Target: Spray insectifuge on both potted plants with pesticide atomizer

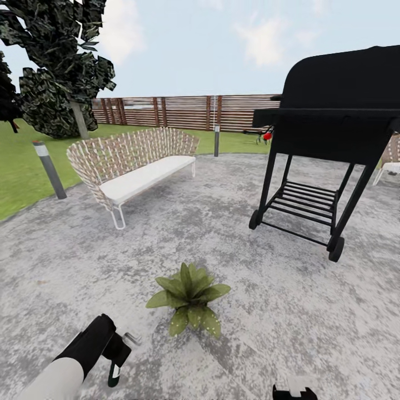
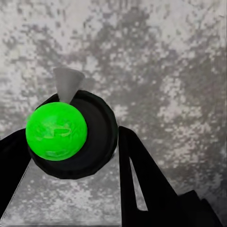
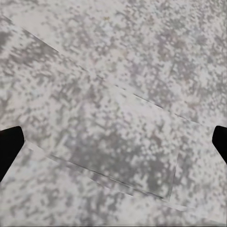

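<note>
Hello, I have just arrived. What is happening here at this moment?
A two-armed robot stands on a paved garden patio. Its left gripper holds the pesticide atomizer, a dark round bottle with a bright green spot and a small grey nozzle. One potted plant sits on the paving just ahead, to the right of that gripper. The right gripper is open and empty above bare paving. Further back are a woven bench and a black grill. Pale drops of spray are visible on the plant's front leaves.

No text, label, brand, number or sign can be read in any view. No marking is seen on the pesticide atomizer (image 2: 71, 137) held between the fingers of the left gripper (image 2: 71, 156).
</note>
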Robot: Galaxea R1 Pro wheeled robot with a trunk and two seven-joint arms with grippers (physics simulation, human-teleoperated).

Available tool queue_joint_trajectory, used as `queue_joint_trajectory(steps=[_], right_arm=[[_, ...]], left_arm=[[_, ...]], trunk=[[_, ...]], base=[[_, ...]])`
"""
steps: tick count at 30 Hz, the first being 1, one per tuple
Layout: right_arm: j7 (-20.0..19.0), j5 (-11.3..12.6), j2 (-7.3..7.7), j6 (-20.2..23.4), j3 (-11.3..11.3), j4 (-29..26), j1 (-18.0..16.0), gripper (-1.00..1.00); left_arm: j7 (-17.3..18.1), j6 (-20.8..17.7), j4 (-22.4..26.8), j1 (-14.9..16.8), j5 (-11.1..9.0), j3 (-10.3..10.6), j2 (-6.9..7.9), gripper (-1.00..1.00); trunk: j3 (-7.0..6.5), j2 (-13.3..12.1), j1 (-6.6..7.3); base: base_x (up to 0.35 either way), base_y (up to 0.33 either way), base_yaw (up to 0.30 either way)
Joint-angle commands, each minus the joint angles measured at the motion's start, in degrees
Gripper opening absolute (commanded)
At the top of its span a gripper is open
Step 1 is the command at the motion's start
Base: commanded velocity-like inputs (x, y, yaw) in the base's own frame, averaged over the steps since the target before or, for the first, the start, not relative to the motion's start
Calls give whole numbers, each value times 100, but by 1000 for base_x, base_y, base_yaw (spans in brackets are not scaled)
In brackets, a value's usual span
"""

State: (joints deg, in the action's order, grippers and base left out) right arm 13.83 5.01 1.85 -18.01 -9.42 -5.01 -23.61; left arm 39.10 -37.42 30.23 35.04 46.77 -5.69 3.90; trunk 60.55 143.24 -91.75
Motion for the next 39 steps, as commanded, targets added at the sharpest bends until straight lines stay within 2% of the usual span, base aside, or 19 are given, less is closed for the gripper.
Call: queue_joint_trajectory(steps=[1,3,6,11,14,18,27,39], right_arm=[[14,53,0,-19,-50,5,-3,100],[14,52,-1,-19,-49,3,-3,100],[17,56,1,-19,-44,-2,-3,100],[22,70,-1,-26,-26,-17,-3,100],[23,70,4,-27,-25,-12,-3,100],[23,70,5,-24,-26,-7,-3,100],[23,70,-1,-22,-23,-14,-3,100],[23,70,-1,-19,-16,-18,-3,100]], left_arm=[[60,-6,9,5,50,-30,32,-100],[67,6,9,13,41,-29,144,-100],[70,26,9,24,35,-35,202,-100],[79,74,9,-17,26,-33,143,-100],[80,70,9,-17,-3,-42,163,-100],[80,61,9,-31,-17,-72,195,-100],[80,59,9,-27,-19,-70,165,-100],[80,66,9,-31,-19,-48,156,-100]], trunk=[[5,2,2],[5,2,2],[5,2,2],[5,2,2],[5,2,2],[5,2,2],[5,2,2],[5,2,2]], base=[[-23,31,-2],[-9,13,-1],[-3,4,0],[0,0,0],[0,73,0],[0,262,-96],[5,301,-192],[194,279,-38]])
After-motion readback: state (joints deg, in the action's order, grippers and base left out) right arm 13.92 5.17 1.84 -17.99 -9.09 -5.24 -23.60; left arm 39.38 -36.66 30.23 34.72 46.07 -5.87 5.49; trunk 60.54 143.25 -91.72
